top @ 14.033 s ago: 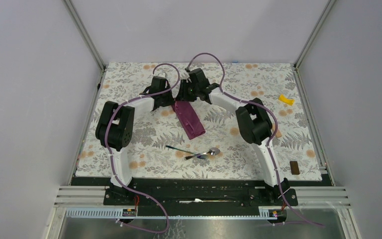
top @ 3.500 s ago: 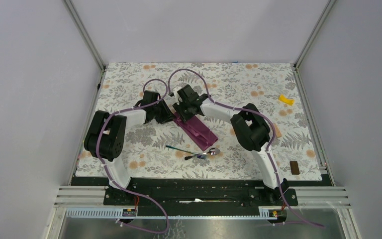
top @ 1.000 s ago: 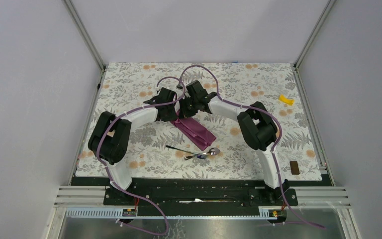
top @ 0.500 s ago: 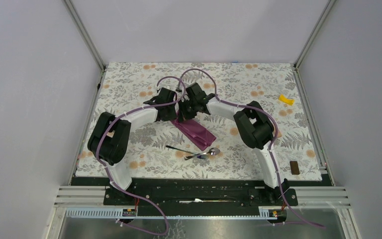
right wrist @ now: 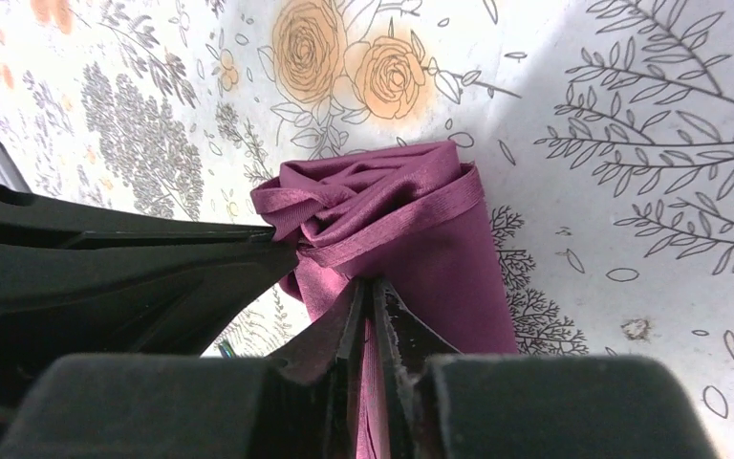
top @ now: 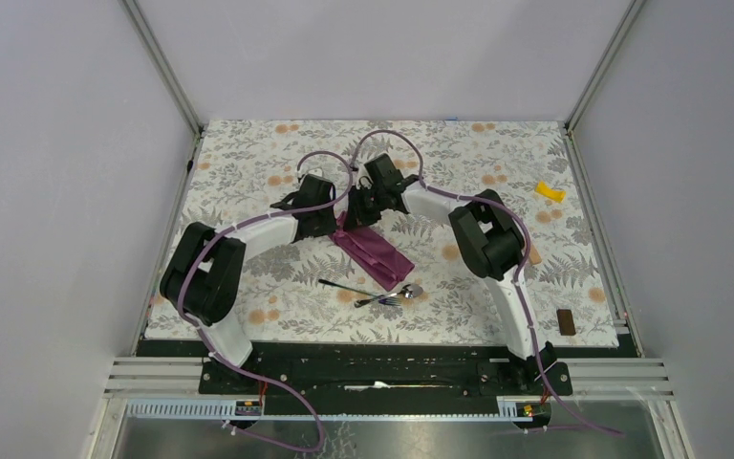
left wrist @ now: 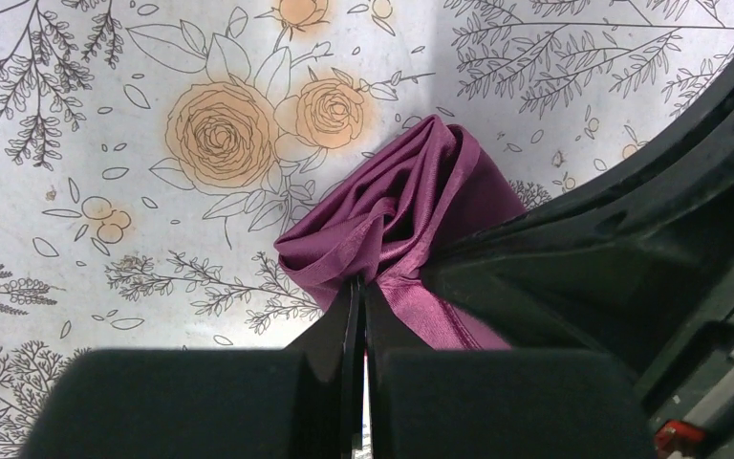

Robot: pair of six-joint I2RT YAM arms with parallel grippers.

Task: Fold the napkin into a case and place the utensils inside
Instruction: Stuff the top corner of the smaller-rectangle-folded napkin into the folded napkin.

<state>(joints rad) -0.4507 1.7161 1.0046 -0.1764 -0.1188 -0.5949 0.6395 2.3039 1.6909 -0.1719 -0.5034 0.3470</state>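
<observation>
Left fingers (left wrist: pixel 330 327) and right fingers (right wrist: pixel 401 339) each clamp the napkin (top: pixel 375 251) at its far end. Step, as judged: opening the case. Next: part the layers, then load the utensils (top: pixel 394 295).

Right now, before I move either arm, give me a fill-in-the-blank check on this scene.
The left tool and the right tool are both shut on the ____.
The spoon lies bare on the ____.
The yellow piece lies on the robot's ____ side.
Missing words: napkin; tablecloth; right.
</observation>
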